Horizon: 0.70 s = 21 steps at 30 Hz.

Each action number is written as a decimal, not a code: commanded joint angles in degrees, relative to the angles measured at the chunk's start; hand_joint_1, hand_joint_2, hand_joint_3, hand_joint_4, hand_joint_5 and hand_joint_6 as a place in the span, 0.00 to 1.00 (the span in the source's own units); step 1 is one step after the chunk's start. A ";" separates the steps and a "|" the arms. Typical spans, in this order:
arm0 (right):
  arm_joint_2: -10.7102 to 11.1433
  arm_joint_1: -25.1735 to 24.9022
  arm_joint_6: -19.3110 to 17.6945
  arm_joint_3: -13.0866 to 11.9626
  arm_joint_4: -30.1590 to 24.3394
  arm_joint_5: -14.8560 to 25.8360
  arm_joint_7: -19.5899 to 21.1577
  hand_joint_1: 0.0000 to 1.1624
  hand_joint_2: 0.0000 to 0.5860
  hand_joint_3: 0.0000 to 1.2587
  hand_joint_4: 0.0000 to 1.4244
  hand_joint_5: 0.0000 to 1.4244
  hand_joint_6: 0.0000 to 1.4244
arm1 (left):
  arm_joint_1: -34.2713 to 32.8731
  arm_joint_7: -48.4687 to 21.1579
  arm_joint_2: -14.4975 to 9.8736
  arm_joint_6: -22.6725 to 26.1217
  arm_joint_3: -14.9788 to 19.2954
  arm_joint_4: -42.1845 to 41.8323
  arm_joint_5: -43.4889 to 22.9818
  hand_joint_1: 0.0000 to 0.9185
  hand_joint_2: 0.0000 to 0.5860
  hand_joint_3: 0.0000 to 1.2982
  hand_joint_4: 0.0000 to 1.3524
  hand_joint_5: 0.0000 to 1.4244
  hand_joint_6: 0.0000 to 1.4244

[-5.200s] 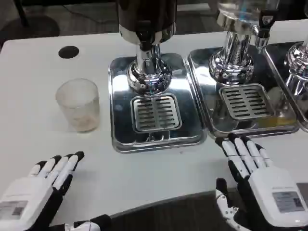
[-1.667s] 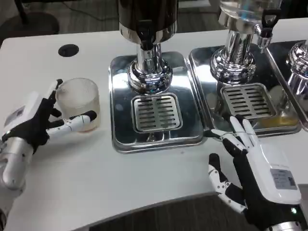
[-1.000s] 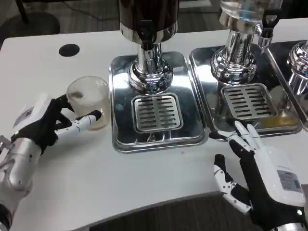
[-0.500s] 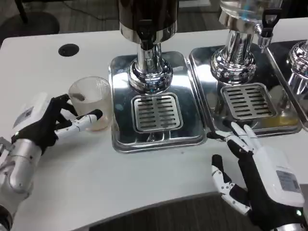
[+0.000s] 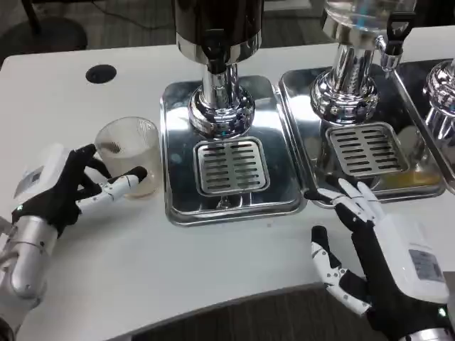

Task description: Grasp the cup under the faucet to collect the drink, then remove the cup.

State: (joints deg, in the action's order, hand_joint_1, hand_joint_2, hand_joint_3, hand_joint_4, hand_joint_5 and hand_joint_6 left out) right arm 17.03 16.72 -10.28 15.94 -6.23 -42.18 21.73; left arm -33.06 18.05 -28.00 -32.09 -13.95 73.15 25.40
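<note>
cup in hand, not yet under the tap

the left hand [image 5: 60, 190] has its fingers curled round a clear, ribbed plastic cup [image 5: 130, 156]: the white thumb crosses the cup's near side low down, and the dark fingers reach behind it toward the rim. it looks like a hold, though how firmly it grips cannot be told. the cup stands on the white worktop [image 5: 106, 256], just beside the left edge of the left-hand polished steel drip tray [image 5: 178, 142], and looks empty apart from a faint tint near its base.

the step in hand, as i judge it, is the carry: the grasp seems made, and the cup has yet to reach the slotted steel grate [image 5: 232, 165] below the black faucet [image 5: 214, 48] of the dark-bodied drink dispenser [image 5: 219, 21]. the next move calls for lifting the cup over the tray's raised lip, then setting it upright on the grate, square under the spout, which sits in front of the chrome pedestal [image 5: 220, 106]. a thin plastic wall may flex if squeezed hard, so a steady, level carry is wanted.

the right hand [image 5: 380, 249] is held open and spread above the worktop, holding nothing, its fingertips [image 5: 341, 188] at the near rim of the second steel drip tray [image 5: 419, 186].
</note>
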 commanded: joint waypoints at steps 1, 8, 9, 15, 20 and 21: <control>-0.05 -0.01 -0.76 -0.43 0.11 0.45 -0.39 0.39 0.93 0.24 0.08 0.05 0.16 | 0.91 2.23 -1.05 -2.11 0.58 -0.67 0.06 0.31 0.40 0.32 0.38 0.56 0.85; -0.11 0.00 -0.81 -0.58 0.15 0.61 -0.33 0.39 0.94 0.23 0.08 0.05 0.16 | 1.72 3.75 -1.44 -3.35 1.06 -1.14 -0.14 0.31 0.41 0.32 0.39 0.56 0.85; -0.09 -0.01 -0.81 -0.56 0.13 0.51 -0.28 0.38 0.94 0.23 0.08 0.05 0.16 | 1.77 3.46 -1.46 -3.46 1.17 -1.12 -0.31 0.31 0.41 0.32 0.39 0.56 0.85; -0.08 0.27 -0.68 -0.55 -0.14 0.38 -0.31 0.38 0.94 0.23 0.08 0.05 0.16 | 2.26 3.46 -1.68 -4.53 1.71 -1.39 -0.56 0.31 0.41 0.33 0.39 0.57 0.86; -0.21 0.55 -0.88 -0.64 -0.24 0.76 -0.20 0.38 0.94 0.23 0.08 0.06 0.16 | 2.67 3.52 -1.82 -6.14 2.53 -2.06 -0.67 0.31 0.41 0.33 0.40 0.57 0.86; -0.21 0.58 -0.81 -0.60 -0.36 0.68 -0.26 0.38 0.94 0.23 0.08 0.06 0.16 | 2.74 3.57 -1.85 -6.43 2.71 -2.19 -0.74 0.31 0.41 0.33 0.40 0.57 0.87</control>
State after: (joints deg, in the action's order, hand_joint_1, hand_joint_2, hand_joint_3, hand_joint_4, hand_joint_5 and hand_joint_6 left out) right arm 16.85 16.79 -10.38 15.88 -6.23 -41.79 21.64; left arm -30.78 19.94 -28.88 -36.51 -12.17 72.32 25.35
